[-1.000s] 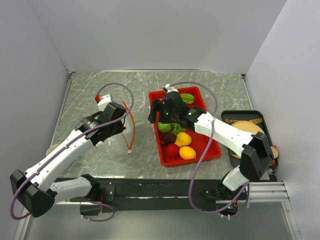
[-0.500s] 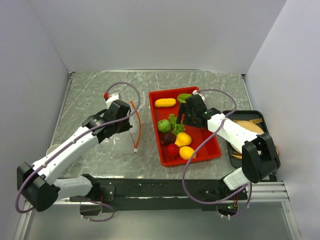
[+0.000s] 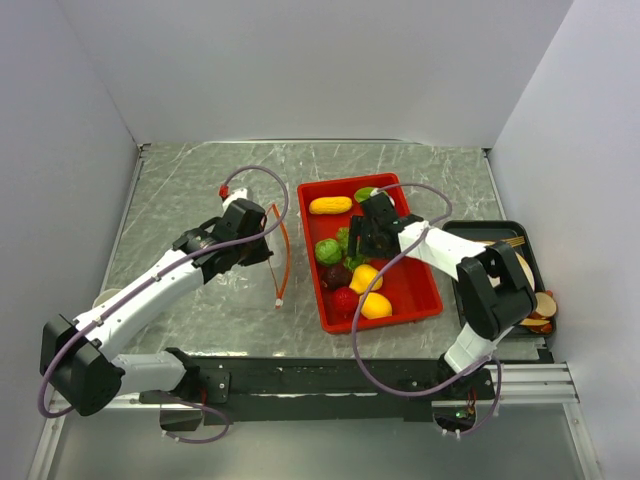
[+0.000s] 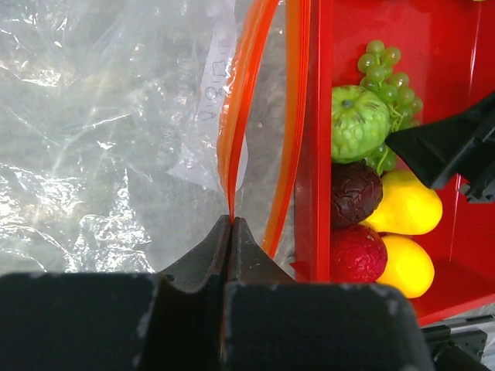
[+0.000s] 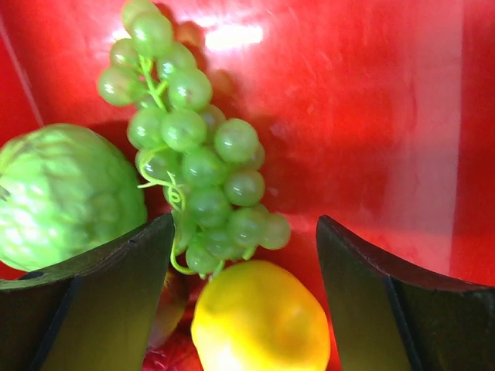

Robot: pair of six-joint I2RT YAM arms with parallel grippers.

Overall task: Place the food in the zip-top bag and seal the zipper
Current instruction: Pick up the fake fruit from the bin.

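My left gripper (image 3: pixel 262 233) is shut on the orange-red zipper (image 3: pixel 283 250) of the clear zip-top bag (image 3: pixel 245 270), just left of the red tray (image 3: pixel 420 290). In the left wrist view the fingertips pinch one orange strip (image 4: pixel 244 100), with the crinkly bag (image 4: pixel 93 139) spread to the left. My right gripper (image 3: pixel 357 240) is open inside the tray, low over the green grapes (image 5: pixel 193 139) and a yellow lemon (image 5: pixel 259 321), which lies between its fingers (image 5: pixel 124 286). Other food lies in the tray: a green knobbly fruit (image 5: pixel 66 193), yellow corn (image 3: pixel 330 205), dark red (image 4: pixel 354 193) and red (image 4: pixel 357 253) pieces.
A black tray (image 3: pixel 455 232) with a tan plate (image 3: pixel 500 255) and wooden cutlery stands at the right edge. The red tray's wall (image 4: pixel 321 116) stands right beside the bag's mouth. The zipper's white tip (image 3: pixel 279 301) lies on the marble table (image 3: pixel 190 180). Walls close three sides.
My left gripper has carried the bag's zipper to the right, close to the red tray. My right gripper has swung from the tray's rear left down onto the grapes and lemon.
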